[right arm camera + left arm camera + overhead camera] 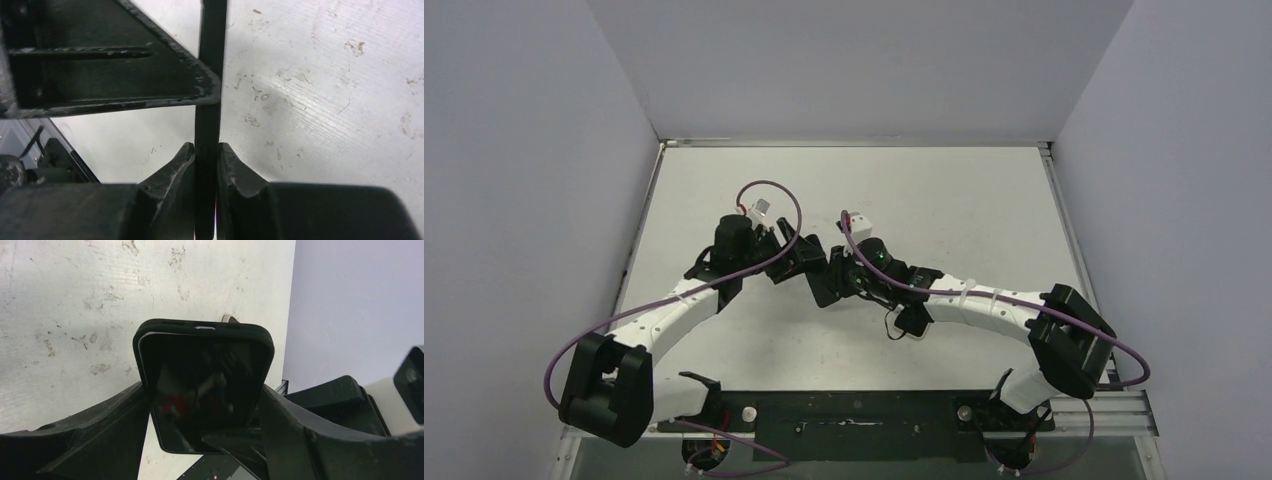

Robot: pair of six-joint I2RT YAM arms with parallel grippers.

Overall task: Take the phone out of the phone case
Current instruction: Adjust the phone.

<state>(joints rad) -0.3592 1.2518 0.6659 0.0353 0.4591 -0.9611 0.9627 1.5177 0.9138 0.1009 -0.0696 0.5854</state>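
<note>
Above the scuffed table [75, 300], my left gripper [202, 397] clasps the case [200, 326] by its sides, phone [205, 375] inside, while my right gripper [206, 152] pinches its end; I judge the right gripper is taking hold, and next the left one lets go.

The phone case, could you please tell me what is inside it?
The phone, dark screen showing; the left gripper covers its lower sides, and the phone case hides its back.
</note>
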